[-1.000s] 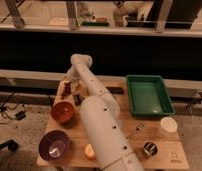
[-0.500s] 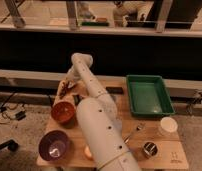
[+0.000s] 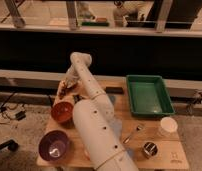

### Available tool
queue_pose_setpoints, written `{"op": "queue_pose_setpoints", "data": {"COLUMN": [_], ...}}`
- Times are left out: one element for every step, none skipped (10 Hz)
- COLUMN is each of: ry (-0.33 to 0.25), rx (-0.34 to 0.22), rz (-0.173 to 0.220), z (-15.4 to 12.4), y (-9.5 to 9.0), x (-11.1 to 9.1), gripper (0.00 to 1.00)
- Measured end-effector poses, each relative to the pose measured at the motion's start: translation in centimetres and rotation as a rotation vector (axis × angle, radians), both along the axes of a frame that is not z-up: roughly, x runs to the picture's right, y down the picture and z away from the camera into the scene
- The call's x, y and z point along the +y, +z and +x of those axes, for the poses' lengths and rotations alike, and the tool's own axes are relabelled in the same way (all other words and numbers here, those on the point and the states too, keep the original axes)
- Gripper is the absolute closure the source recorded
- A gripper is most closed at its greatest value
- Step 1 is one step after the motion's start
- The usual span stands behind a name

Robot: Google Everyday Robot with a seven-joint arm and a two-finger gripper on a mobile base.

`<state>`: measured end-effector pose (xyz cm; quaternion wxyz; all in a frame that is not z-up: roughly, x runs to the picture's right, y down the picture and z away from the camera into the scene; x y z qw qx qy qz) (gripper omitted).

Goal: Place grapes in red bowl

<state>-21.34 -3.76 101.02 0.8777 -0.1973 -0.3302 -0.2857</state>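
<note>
The wooden table (image 3: 159,145) fills the lower half of the view, and the robot's white arm (image 3: 96,125) runs from 6 o'clock up to an elbow near 11 o'clock, then bends down toward the table's far-left edge. At 2 o'clock sits the green tray (image 3: 148,95), well apart from the action. The purple bowl (image 3: 54,146) rests at 8 o'clock, with the red bowl (image 3: 62,112) just beyond it, toward 9 o'clock. A white cup (image 3: 168,127) and a small metal cup (image 3: 150,149) stand at 4 o'clock, with a fork (image 3: 133,133) near them.

The gripper (image 3: 65,89) hangs at 10 o'clock, just past the red bowl's far rim. A dark reddish lump at its tip appears to be the grapes (image 3: 62,90), still on the table and not yet over the bowl.

The main risk is a release short of the bowl: though the cluster looks only about half as wide as the bowl, an off-centre drop could catch the rim and roll off the nearby table edge. A loose hold on 1 lumpy bunch could also shed grapes in transit.

How far the jaws are spread cannot be told; they seem to be touching or holding the grapes
</note>
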Motion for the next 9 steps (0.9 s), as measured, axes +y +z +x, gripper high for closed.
{"op": "queue_pose_setpoints", "data": {"ry": [0.005,0.010,0.016,0.023,0.028,0.032,0.031,0.033,0.034], "rx": [-0.002,-0.009,-0.015,-0.023,-0.029,-0.037,-0.047,-0.060,-0.067], "rz": [0.004,0.010,0.016,0.027,0.035,0.044,0.054,0.070,0.081], "z": [-0.1,-0.2,-0.3,-0.2,0.0,-0.1,-0.2,-0.5,-0.6], "y": [-0.2,-0.5,-1.1,-2.1,-2.9,-3.5,-4.1,-5.0,-5.7], "x": [-0.2,-0.4,-0.6,-1.4,-1.9,-2.2,-2.3,-2.8,-3.3], "gripper": [1.00,1.00,1.00,1.00,1.00,1.00,1.00,1.00,1.00]}}
